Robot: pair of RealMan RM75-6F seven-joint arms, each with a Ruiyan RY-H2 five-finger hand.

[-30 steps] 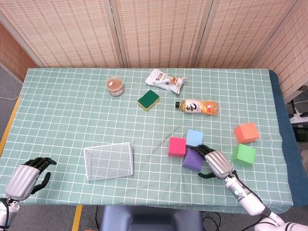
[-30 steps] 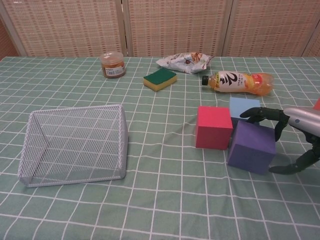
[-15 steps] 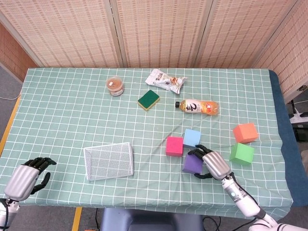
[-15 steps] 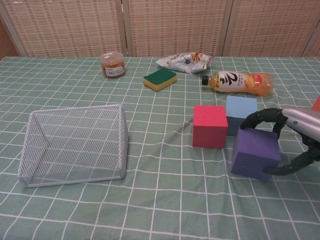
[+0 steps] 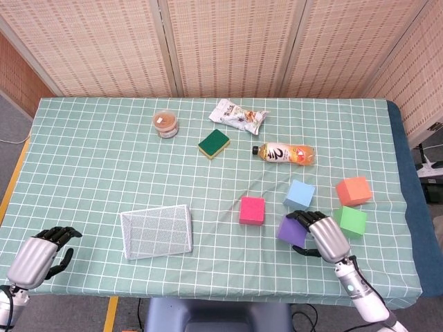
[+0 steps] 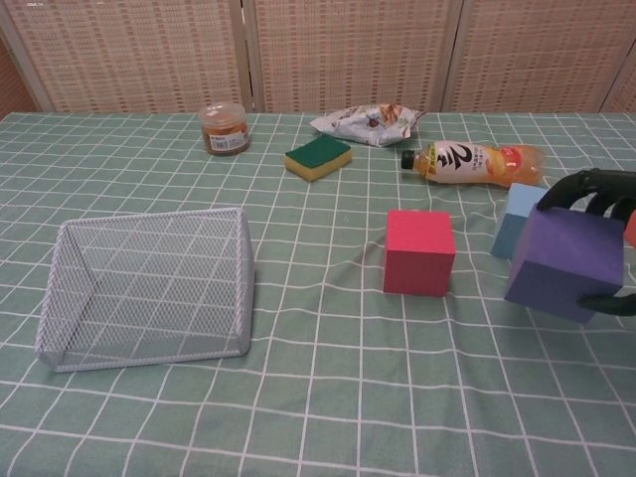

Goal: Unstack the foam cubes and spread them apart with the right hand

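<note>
While held: the purple foam cube (image 5: 292, 230) sits tilted in the right hand (image 5: 327, 236), dark fingers (image 6: 588, 186) curled over its top edge and thumb under its side; it lies right of the pink foam cube (image 5: 252, 210), apart from it.
Foam cubes: five, none stacked — purple, pink, a light blue foam cube (image 5: 299, 194) right of the pink one and just beyond the purple, an orange foam cube (image 5: 354, 191) and a green foam cube (image 5: 353, 220) further right.
Hidden: in the chest view the right hand is cut off at the frame edge, the light blue cube is partly behind the purple, and orange shows as a sliver only.
Left hand (image 5: 38, 255): far left of the pink cube at the table's near edge, fingers curled in, holding nothing.
Others, one each: white wire mesh basket (image 5: 157, 231) left of the pink cube; beyond it, yellow-green sponge (image 5: 213, 144), lying orange drink bottle (image 5: 284, 154), crumpled snack packet (image 5: 237, 116), small brown jar (image 5: 165, 124).
Surface: green checked tablecloth (image 5: 97, 166).
</note>
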